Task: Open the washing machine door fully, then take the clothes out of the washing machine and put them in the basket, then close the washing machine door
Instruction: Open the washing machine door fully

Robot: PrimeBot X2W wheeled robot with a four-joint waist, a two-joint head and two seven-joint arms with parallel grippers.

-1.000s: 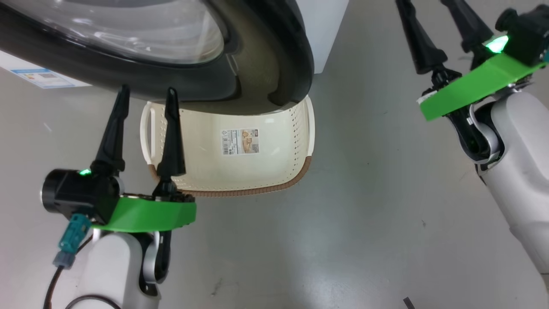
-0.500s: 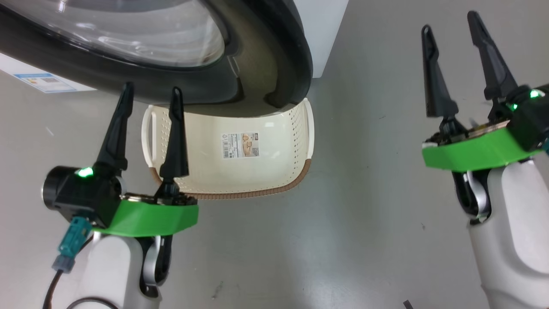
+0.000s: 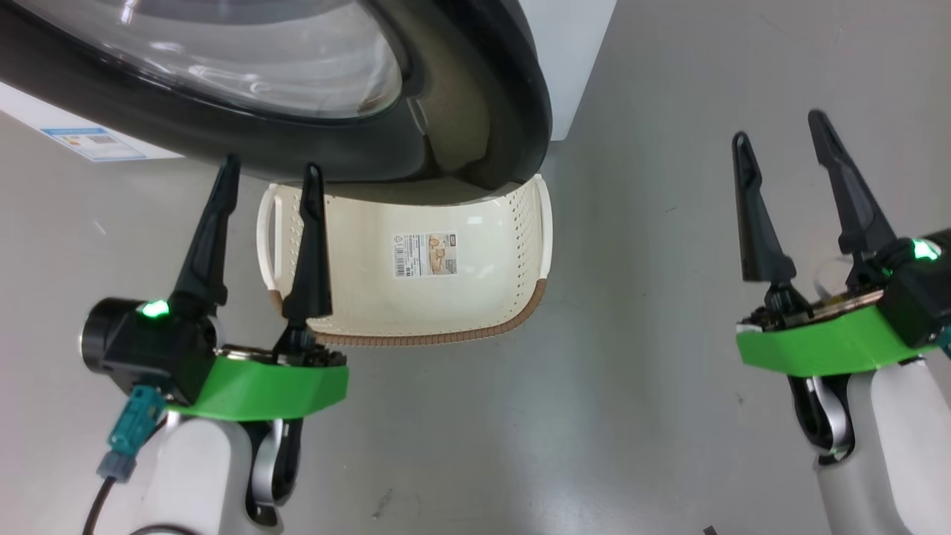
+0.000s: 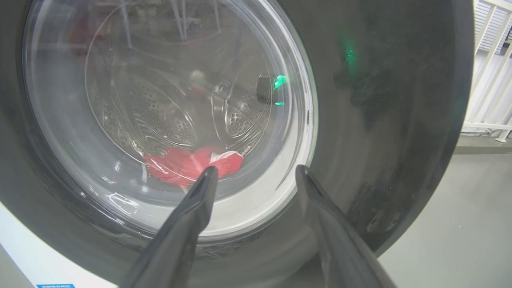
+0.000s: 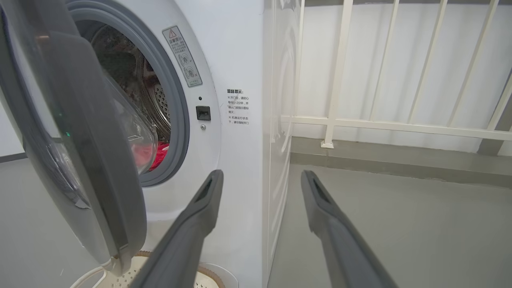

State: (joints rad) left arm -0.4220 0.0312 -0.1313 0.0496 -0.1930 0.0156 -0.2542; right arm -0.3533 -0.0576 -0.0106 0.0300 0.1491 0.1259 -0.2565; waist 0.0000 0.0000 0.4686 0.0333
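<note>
The washing machine door [image 3: 475, 104], black-rimmed with a clear glass bowl [image 4: 168, 112], stands partly open above the cream basket [image 3: 416, 305]. Red clothes [image 4: 192, 166] lie in the steel drum, seen through the glass, and also past the door's edge as clothes [image 5: 154, 154]. My left gripper [image 3: 271, 171] is open, fingertips just below the door rim and over the basket's left end. My right gripper [image 3: 780, 126] is open over bare floor, right of the white washing machine [image 5: 240, 120]. Nothing is between either pair of fingers.
The basket sits on the grey floor [image 3: 639, 371] under the door, a sticker [image 3: 425, 255] inside it. A white railing [image 5: 380, 124] runs behind the machine's right side. A blue label [image 3: 93, 143] marks the machine's front.
My right gripper has drawn back from the upper right, fingers now fully in the head view. The head camera shifted slightly. The left gripper stays put.
</note>
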